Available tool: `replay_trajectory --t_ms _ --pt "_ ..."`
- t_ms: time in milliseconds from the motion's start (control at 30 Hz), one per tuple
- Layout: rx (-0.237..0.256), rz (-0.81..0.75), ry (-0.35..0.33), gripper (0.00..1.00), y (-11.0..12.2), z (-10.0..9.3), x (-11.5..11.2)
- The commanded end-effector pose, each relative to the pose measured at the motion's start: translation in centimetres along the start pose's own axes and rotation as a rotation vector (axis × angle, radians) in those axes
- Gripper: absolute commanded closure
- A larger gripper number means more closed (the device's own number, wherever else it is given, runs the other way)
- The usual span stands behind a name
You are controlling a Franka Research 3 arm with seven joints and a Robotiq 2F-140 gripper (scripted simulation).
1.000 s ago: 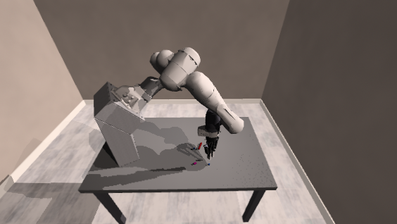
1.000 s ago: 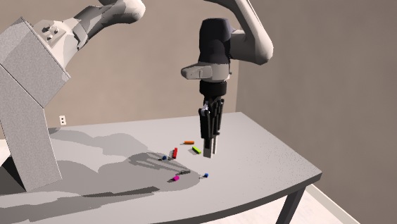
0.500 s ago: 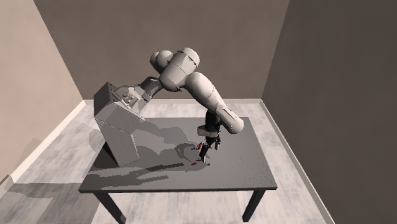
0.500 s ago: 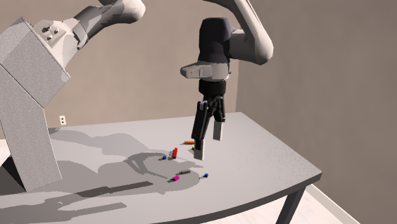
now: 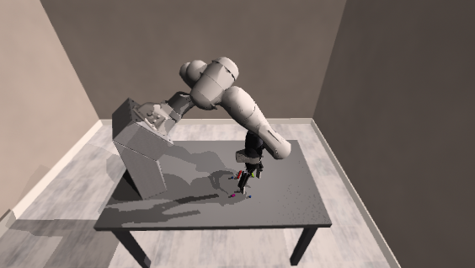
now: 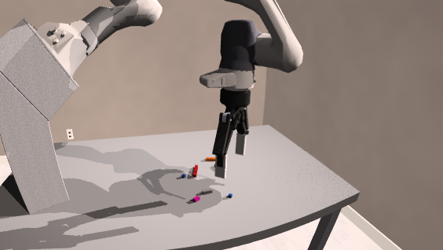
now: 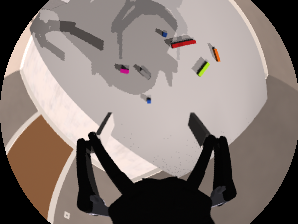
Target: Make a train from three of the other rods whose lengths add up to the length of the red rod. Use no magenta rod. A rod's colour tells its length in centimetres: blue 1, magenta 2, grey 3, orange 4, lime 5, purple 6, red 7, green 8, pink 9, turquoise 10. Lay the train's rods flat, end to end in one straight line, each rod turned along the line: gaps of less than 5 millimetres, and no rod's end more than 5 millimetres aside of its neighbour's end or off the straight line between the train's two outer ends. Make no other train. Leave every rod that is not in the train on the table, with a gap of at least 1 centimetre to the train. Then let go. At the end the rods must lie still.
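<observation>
Grey surface (image 5: 290, 211) (image 6: 298, 196) (image 7: 235, 90), brown walls, pale floor, claw (image 5: 251, 182) (image 6: 231, 160) (image 7: 152, 119) released, fingers spread, lime rod (image 5: 253, 174) (image 7: 203, 69) partly hidden from above, grey rod (image 6: 206, 192) (image 7: 144, 73) dim in shadow.

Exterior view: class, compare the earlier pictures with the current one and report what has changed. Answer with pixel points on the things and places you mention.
The end effector (image 5: 251, 182) (image 6: 231, 160) (image 7: 152, 119) has opened: its two black fingers with pale flat tips stood close together a second ago and now stand wide apart. It took hold of nothing. The small coloured rods, such as the straight red rod (image 5: 239, 174) (image 6: 195, 170) (image 7: 183, 44), show no visible shift.
</observation>
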State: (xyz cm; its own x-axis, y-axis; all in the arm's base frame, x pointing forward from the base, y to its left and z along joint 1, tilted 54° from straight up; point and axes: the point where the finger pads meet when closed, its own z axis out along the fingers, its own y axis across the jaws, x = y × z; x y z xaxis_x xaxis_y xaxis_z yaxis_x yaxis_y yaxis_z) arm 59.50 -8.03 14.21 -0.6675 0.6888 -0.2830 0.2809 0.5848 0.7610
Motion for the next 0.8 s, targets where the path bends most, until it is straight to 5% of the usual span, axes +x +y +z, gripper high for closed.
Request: replay_trajectory --t_ms 0,767 --pt "-0.005 -0.094 -0.007 0.00 0.2 0.1 0.1" --pt "-0.018 -0.701 -0.028 0.00 1.8 1.2 3.6"
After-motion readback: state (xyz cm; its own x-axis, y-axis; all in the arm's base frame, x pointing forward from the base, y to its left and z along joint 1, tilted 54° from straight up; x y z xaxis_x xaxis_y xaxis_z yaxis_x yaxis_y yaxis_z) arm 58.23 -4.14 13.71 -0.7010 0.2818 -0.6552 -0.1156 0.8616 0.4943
